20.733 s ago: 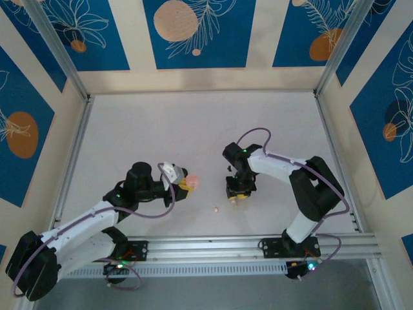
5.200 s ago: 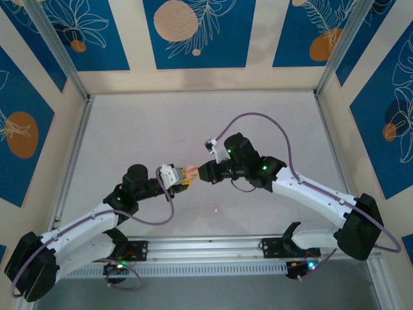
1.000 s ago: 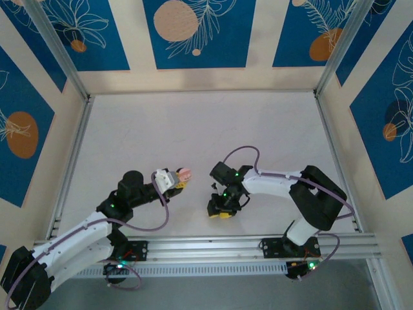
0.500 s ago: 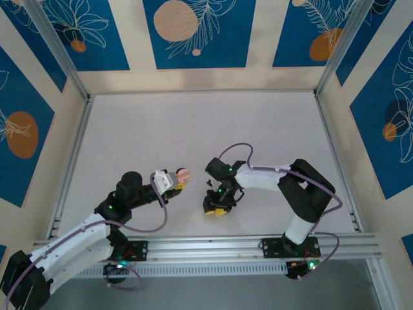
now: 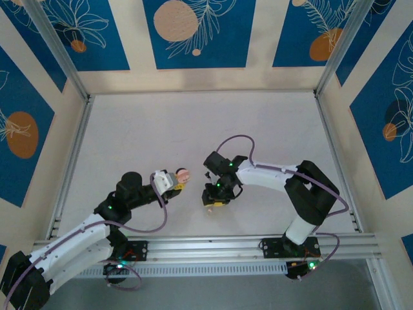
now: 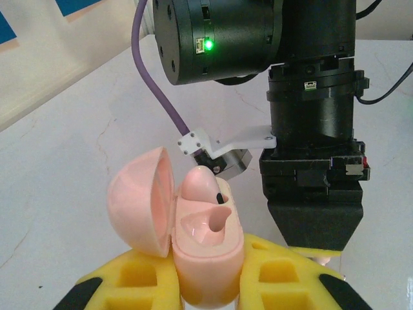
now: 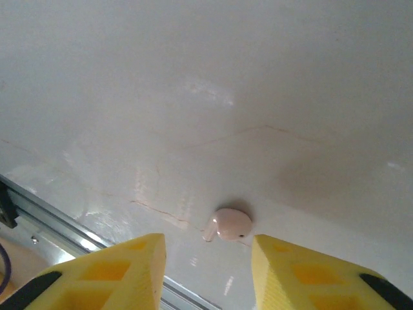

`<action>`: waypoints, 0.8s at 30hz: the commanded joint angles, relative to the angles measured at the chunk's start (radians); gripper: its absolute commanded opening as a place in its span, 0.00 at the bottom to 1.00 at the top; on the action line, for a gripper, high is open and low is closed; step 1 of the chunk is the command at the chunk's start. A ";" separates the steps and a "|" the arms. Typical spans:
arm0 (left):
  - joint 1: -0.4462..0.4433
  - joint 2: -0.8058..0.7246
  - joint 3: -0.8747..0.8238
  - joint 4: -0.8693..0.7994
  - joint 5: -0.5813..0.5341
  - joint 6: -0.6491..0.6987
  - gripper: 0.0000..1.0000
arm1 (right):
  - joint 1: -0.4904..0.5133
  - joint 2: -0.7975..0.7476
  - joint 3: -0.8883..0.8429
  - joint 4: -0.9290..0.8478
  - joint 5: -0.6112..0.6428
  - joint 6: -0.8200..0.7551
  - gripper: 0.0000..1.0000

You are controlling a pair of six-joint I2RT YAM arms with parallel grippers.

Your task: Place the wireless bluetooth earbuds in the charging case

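Note:
My left gripper (image 5: 175, 183) (image 6: 206, 287) is shut on the pale pink charging case (image 5: 183, 174) (image 6: 205, 245), holding it upright with its lid (image 6: 141, 200) swung open to the left. One pink earbud (image 6: 199, 184) sits in the far slot, and the near slot (image 6: 216, 223) is bare. My right gripper (image 5: 211, 201) (image 7: 206, 250) points down at the table just right of the case. Its yellow fingers (image 7: 129, 265) stand open on either side of a second pink earbud (image 7: 231, 224), which lies on the white table without touching them.
The right arm's black wrist (image 6: 310, 148) hangs close beyond the case. An aluminium rail (image 5: 258, 243) (image 7: 45, 223) runs along the near table edge, just in front of the lying earbud. Patterned walls and metal posts (image 5: 71, 71) enclose the white table (image 5: 206, 129).
My right gripper has shifted a little left and away from the rail, settling over the earbud, and its fingers have widened slightly. The left gripper and the case have stayed still.

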 commanded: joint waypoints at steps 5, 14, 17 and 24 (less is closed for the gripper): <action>-0.008 -0.017 0.011 0.009 0.003 0.019 0.17 | 0.026 0.064 0.051 -0.079 0.024 0.032 0.37; -0.008 -0.030 0.009 -0.004 -0.003 0.021 0.17 | 0.034 0.115 0.045 -0.044 -0.003 0.047 0.32; -0.007 -0.031 0.009 -0.006 -0.005 0.021 0.17 | 0.035 0.124 0.042 -0.026 -0.006 0.050 0.30; -0.007 -0.033 0.010 -0.010 -0.007 0.020 0.17 | 0.043 0.141 0.055 -0.011 -0.003 0.054 0.28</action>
